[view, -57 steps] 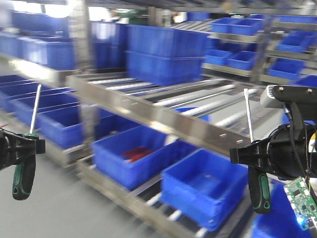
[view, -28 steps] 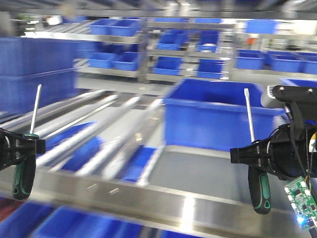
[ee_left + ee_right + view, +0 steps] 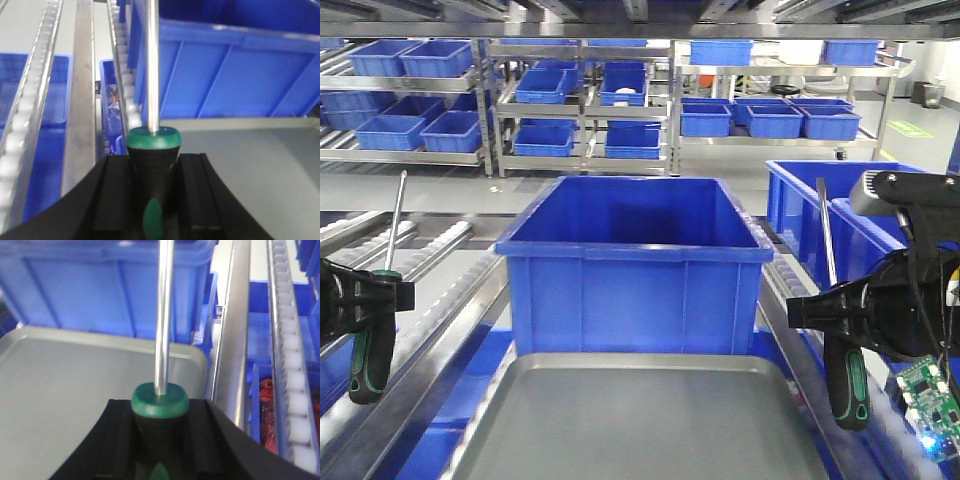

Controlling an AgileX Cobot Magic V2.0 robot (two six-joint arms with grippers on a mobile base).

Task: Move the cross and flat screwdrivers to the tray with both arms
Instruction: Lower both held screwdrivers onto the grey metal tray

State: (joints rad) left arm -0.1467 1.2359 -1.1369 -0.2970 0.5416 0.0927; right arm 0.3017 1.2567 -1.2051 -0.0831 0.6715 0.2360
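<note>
Across the back of your front view stand steel racks loaded with small blue bins. Nearer, a large open blue bin sits in the middle, with a second blue bin behind it to the right. The grey metal tray lies flat just in front of the large bin, low in the frame, with nothing visible on it. Roller rails run along its left side.

Your right arm is at the right edge and only the end of your left arm shows at the left edge. Neither is over the tray in this view.

The left gripper is clamped on the left screwdriver, its black jaws pressed against both sides of the green and black handle just below the collar. The shaft points straight up.

The right gripper grips the right screwdriver the same way, with the shaft leaning slightly left.

You cannot tell from the tips which screwdriver is cross and which is flat.

A small green circuit board hangs beneath the right arm.
</note>
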